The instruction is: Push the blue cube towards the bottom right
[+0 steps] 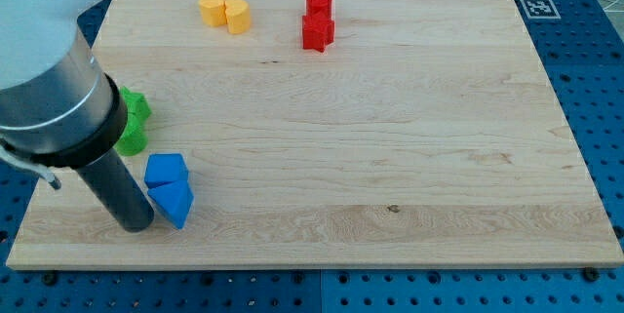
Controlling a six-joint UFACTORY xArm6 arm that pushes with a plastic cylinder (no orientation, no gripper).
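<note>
Risk: my tip (pixel 136 225) sits touching or just beside the blue wedge (pixel 175 203), on its left, and that wedge lies directly below the blue cube (pixel 165 170), touching it; a push from here would likely catch the wedge first, sending it away alone or turning the cube off course. Blue cube: bright, clean faces, top edges sharp, near the board's (pixel 409 196) left edge toward the view's bottom, green blocks (pixel 133 123) just up-left of it. No pincer fitted; the rod holds nothing. Yellow blocks (pixel 225 11) and red blocks (pixel 318 20) well above the cube.
</note>
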